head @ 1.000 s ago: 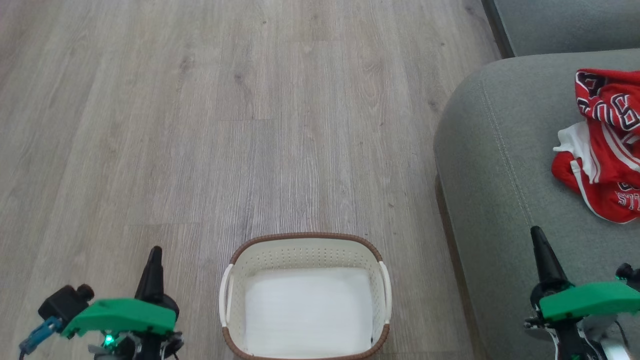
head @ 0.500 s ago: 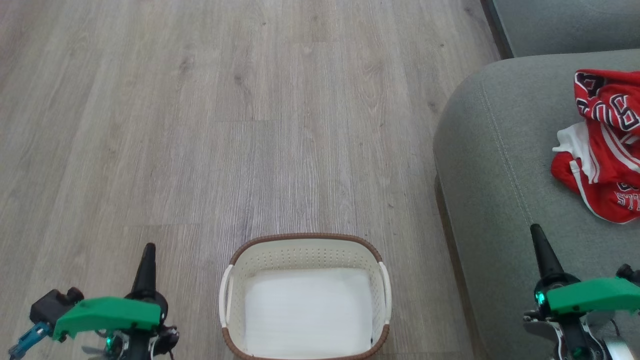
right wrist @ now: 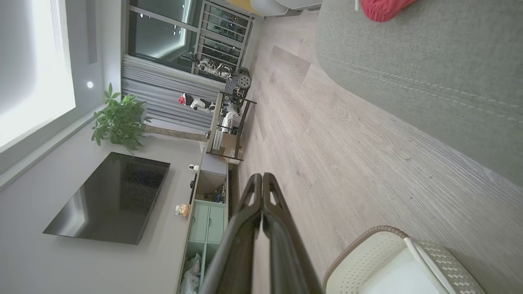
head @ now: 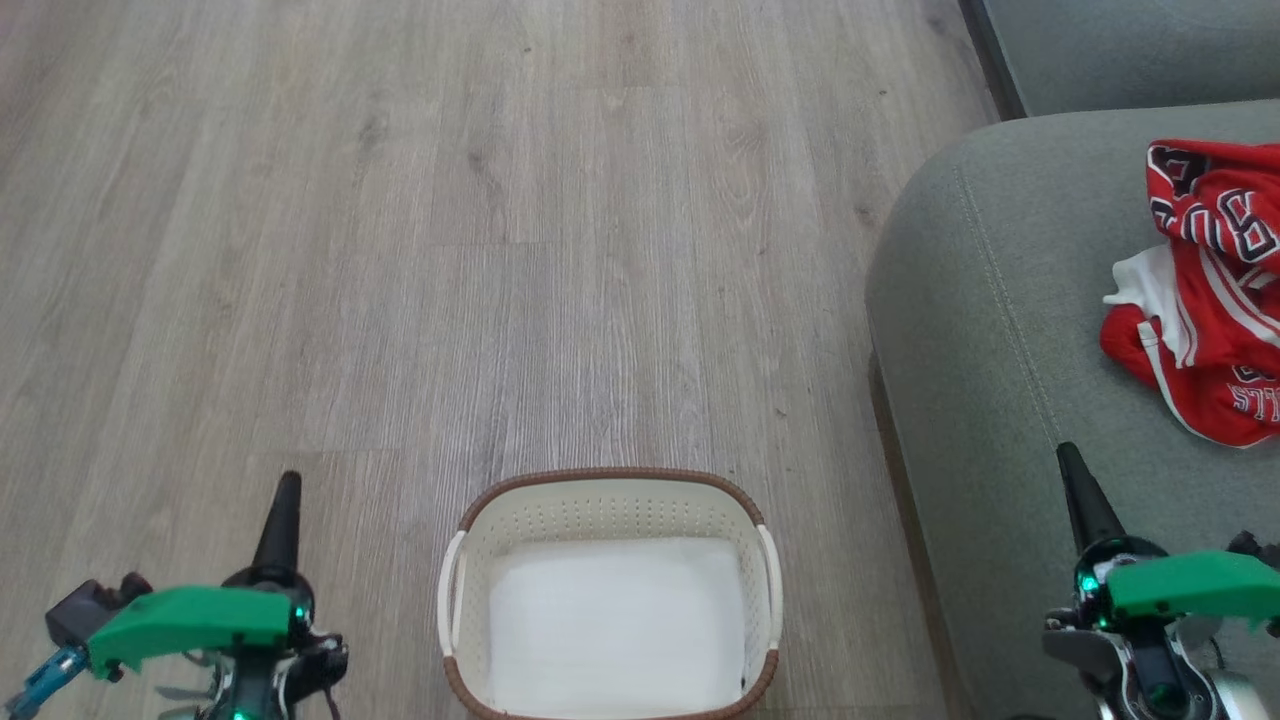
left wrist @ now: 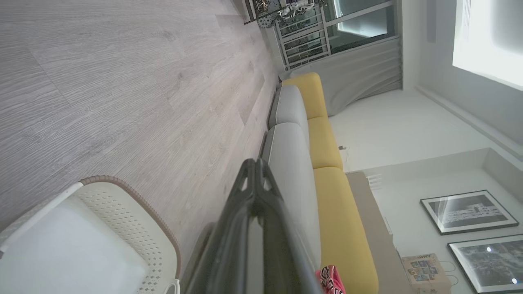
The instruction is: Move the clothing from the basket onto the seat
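Nearest: left gripper [head: 283,500] at left, right gripper [head: 1075,480] at right, fingers pressed together on both, gripping nothing. Between them, basket [head: 610,476] on wood floor [head: 500,250], white liner showing. Farther right, clothing [head: 1210,300] heaped on seat [head: 990,350].

Pale grey wood-plank floor [head: 500,250] covers the upper left and centre of the head view. At the lower right of the left wrist view hang two framed pictures [left wrist: 468,211], with a printed box [left wrist: 425,267] just beside them. The right wrist view has a dark screen [right wrist: 108,198] at lower left, a leafy plant [right wrist: 118,122] above it, and a mint-green cabinet [right wrist: 208,222] near bottom centre.
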Robot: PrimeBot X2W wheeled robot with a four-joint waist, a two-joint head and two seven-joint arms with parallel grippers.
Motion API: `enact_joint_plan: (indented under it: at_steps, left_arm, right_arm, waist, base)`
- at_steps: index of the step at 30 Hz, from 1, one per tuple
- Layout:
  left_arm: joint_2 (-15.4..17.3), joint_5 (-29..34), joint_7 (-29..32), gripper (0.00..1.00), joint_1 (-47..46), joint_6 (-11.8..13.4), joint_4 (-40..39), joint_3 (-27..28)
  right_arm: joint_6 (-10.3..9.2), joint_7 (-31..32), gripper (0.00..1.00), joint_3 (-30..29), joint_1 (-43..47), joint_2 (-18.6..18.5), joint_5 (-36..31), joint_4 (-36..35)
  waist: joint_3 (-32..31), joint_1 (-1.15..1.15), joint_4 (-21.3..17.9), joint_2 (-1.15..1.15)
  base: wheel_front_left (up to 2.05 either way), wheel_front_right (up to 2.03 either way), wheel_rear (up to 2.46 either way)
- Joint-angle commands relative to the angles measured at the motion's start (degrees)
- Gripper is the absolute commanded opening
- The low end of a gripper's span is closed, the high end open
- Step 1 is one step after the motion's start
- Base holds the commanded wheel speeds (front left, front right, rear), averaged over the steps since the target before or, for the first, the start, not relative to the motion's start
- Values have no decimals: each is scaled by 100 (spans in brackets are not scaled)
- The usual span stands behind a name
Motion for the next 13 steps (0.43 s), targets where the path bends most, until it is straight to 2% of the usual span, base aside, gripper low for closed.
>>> enact_joint_plan:
  at_steps: [1,13]
  left_arm:
    - [23,-141,38,0,-290,-58,-207,187]
    - [22,-947,236,0,-344,-121,-238,315]
  right_arm:
    - [-1,58,0,34,-323,-18,115,-160]
    - [-1,262,0,-84,-421,105,730,-79]
  waist:
    - [-1,0,0,0]
    - [-14,0,-4,0]
  base:
    - [0,0,0]
    - [0,0,0]
